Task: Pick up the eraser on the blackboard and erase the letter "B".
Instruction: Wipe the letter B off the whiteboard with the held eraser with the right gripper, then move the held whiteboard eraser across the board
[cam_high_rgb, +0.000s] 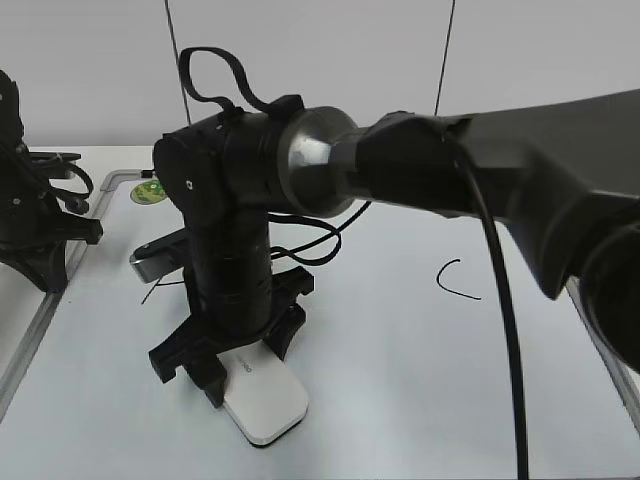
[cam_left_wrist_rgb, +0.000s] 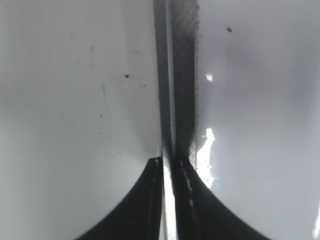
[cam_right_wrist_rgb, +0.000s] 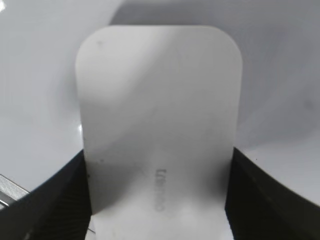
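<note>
**Right gripper clamped on eraser, low on the board**

Right gripper (cam_high_rgb: 235, 365) is down at the near-left part of the board, fingers (cam_right_wrist_rgb: 50, 210) pressed against both long edges of the eraser (cam_high_rgb: 268, 405). Wrist view confirms: the eraser (cam_right_wrist_rgb: 160, 125) sits square between the two dark pads, no gap on either side, grey lettering facing up. Grasping it.

In the exterior view the eraser's far end sticks out past the fingertips toward the camera, white top up, dark underside just visible along the edge. Looks flat on or right at the board surface; can't tell if it's lifted.

The right arm reaches across from the right side of the frame and blocks the middle of the blackboard (cam_high_rgb: 400, 340). The letter "B" is not visible in any view; presumably hidden behind the arm, can't confirm.

Visible marks: "C" (cam_high_rgb: 455, 281) right of the arm, well apart from the eraser. A stroke of the "A" (cam_high_rgb: 160, 288) peeks out just left of the wrist.

Green round magnet (cam_high_rgb: 150, 190) at the far-left corner of the board.

Left gripper (cam_left_wrist_rgb: 167, 165): fingers closed together with nothing between them, resting on the grey board frame (cam_left_wrist_rgb: 177, 75). Left arm parked at the left edge of the exterior view.
</note>
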